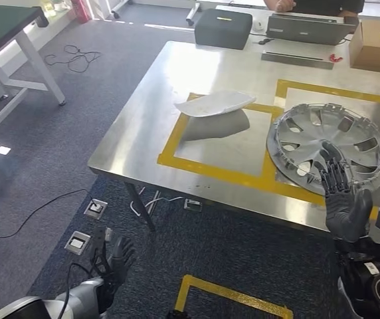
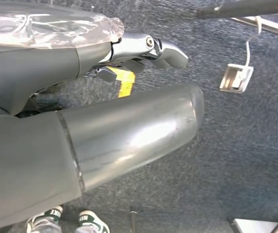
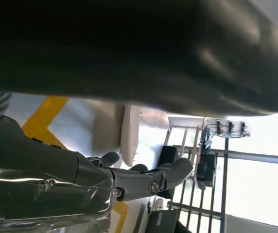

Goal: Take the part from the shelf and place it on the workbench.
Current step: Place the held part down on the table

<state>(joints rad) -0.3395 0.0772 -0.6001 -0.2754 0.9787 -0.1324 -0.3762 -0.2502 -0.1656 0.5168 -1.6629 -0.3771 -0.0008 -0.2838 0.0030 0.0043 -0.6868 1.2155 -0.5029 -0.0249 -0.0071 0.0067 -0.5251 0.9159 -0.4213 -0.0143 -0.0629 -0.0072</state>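
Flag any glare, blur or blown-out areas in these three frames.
Head view: strong glare on the steel workbench near its far left corner, wheel cover sharp. Left wrist view: thumb soft, close to the lens. Right wrist view: top half dark and blurred, window area at the edge blown out white.

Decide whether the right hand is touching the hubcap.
Cannot tell. In the head view the right hand overlaps the hubcap's near rim, but neither contact nor a gap shows plainly.

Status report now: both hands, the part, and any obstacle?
Left hand low, open. Right hand open at the wheel cover, which lies flat on the workbench. White panel beside it, apart.
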